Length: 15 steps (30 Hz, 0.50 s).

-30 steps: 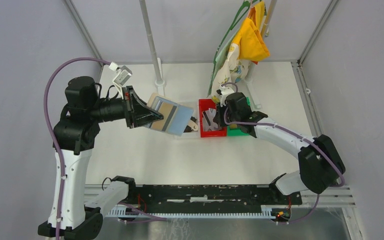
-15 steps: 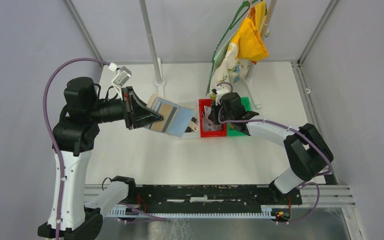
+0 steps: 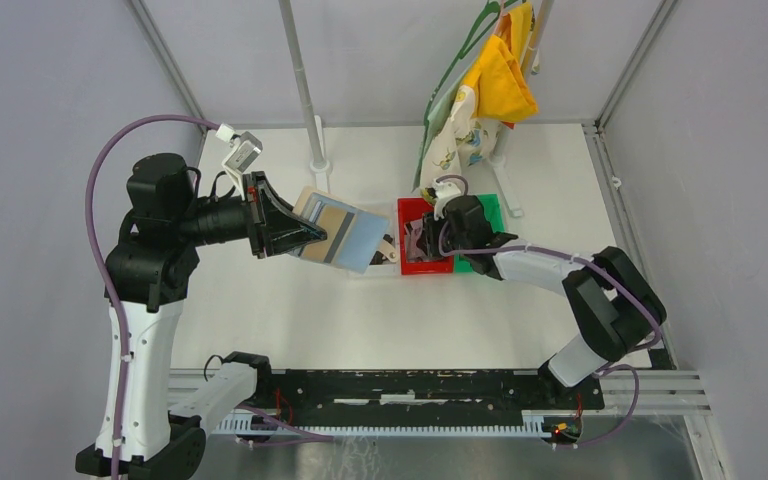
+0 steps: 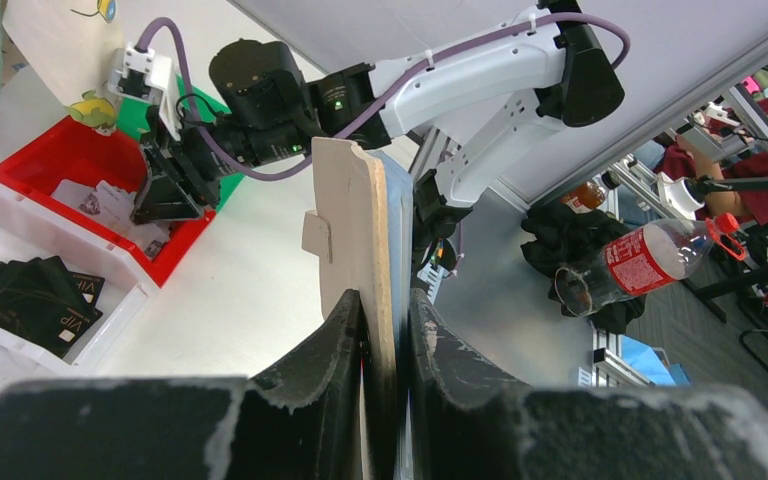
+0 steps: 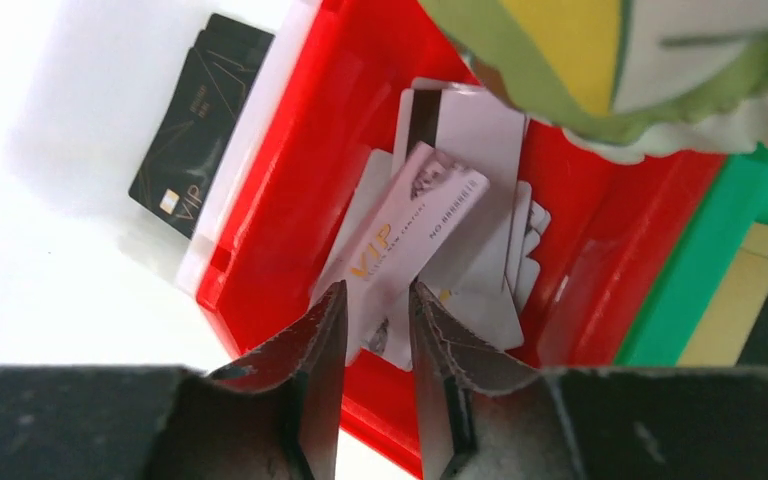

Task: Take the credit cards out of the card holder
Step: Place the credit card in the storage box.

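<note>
Your widest lane runs across the near half of the table (image 3: 360,312). Farther back, the raised card holder (image 3: 345,237) blocks the middle, the pole (image 3: 303,100) stands just behind it, and hanging cloths (image 3: 480,100) crowd the red bin's (image 3: 426,269) far side.

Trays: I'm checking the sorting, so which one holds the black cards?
The white tray, beside the red tray: its black cards carry gold VIP lettering, while the red one holds pale cards.
</note>
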{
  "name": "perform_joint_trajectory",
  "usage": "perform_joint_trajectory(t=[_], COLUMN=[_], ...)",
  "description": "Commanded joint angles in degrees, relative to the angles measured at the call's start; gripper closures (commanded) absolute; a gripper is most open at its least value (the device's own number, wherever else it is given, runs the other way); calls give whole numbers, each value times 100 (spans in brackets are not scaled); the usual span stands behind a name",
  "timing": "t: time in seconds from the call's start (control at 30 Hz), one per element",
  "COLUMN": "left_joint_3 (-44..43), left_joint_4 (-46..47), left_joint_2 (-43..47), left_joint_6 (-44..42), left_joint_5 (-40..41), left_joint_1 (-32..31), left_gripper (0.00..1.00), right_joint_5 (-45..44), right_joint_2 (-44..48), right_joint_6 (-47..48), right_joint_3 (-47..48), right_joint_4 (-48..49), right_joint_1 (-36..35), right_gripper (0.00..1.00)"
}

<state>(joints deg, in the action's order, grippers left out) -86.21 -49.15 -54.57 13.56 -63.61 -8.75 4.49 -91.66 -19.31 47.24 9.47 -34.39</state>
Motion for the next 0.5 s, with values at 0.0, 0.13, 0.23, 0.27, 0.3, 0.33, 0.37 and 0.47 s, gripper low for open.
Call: perform_joint_trajectory(t=[0.0,0.13,0.23,0.27,0.3,0.33,0.37,0.47], left_joint_3=[-185,-170,-108,-76,-45,-25,-10,28], left_joint_4=[353,377,445,494,516,536,542,495], left_joint_2=[88,94,109,124,134,146,146,154], left_joint_6=[78,103,143,166,173,173,168,88], left_joint_5=[-203,-205,-193,-202,-199,-195,-190,-233], left_joint_1=[-14,-17,-13,-12,-12,-12,-15,-12], left_gripper=[97,97,97,97,97,97,97,97], right_joint_5=[-360,-818,-1156,-1197,-1186,-1114,-1035,-576], right_joint_2=[545,997,1483,1701,1919,2220,2481,3369], right_joint_6=[65,242,310,306,290,270,245,256], right_joint_3=[-179,-243,-324,-357,-402,-435,-460,-503], right_joint_4=[425,232,28,-58,-115,-185,-255,-380], right_joint_1=[-12,-106,-250,-305,-359,-431,-500,-709], right_gripper=[64,60,59,58,57,55,52,39])
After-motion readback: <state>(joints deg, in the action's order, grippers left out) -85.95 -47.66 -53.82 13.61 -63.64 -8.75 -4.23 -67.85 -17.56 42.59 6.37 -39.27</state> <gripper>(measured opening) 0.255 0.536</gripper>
